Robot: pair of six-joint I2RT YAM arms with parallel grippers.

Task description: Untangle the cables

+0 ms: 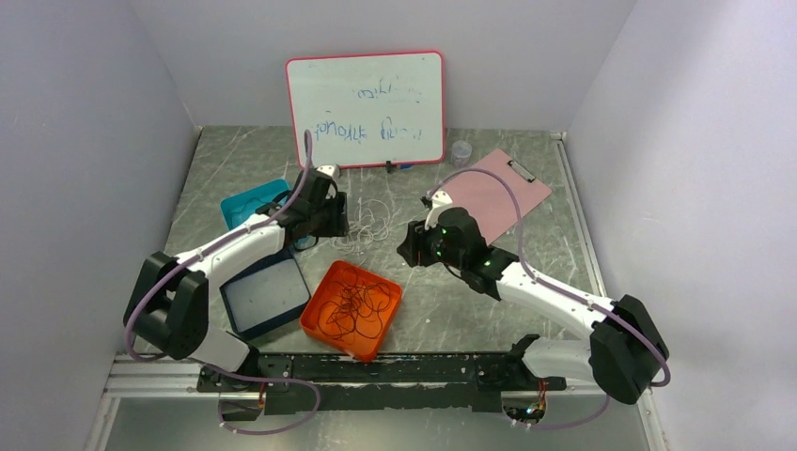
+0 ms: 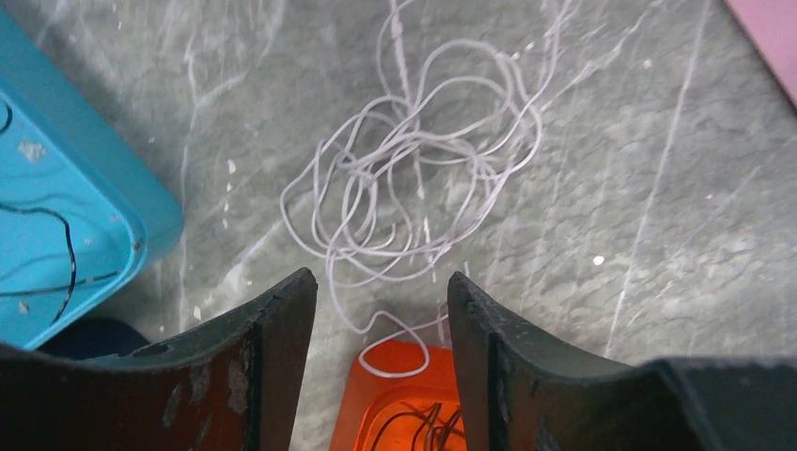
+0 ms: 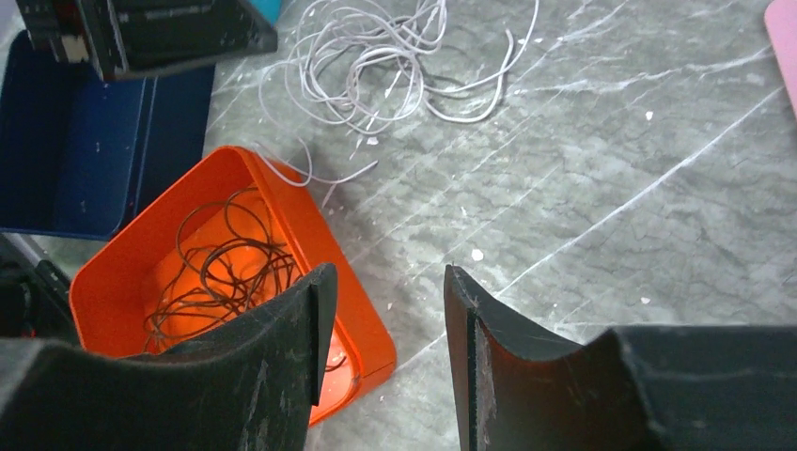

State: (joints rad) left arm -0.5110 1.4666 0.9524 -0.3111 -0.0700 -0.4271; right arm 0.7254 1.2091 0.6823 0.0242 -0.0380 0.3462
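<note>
While both arms are held over the middle of the table [image 1: 442, 315], the white cable [image 2: 414, 178] is seen lying in one loose tangle on the bare surface, between the table's centre and its far edge. One stray loop of it is trailed toward the near edge and reaches the far corner of the orange bin [image 1: 387, 321]. The left gripper [image 2: 381, 282] is held above this tangle with its jaws apart, and nothing is clasped between them. The right gripper [image 3: 387, 272] is likewise parted and empty, and is hung over bare table just right of the orange bin. A heap of black cables [image 1: 352, 308] is coiled inside the orange bin, which is set near the middle of the near edge. Toward the left edge a teal bin [image 1: 246, 202] is placed, and a thin black cord [image 2: 66, 254] is seen inside it. A navy bin [image 1: 266, 296] is set between the teal bin and the near edge, just left of the orange one. A whiteboard [image 1: 367, 108] is propped along the far edge, with a pink clipboard [image 1: 498, 193] laid toward the far right corner.
</note>
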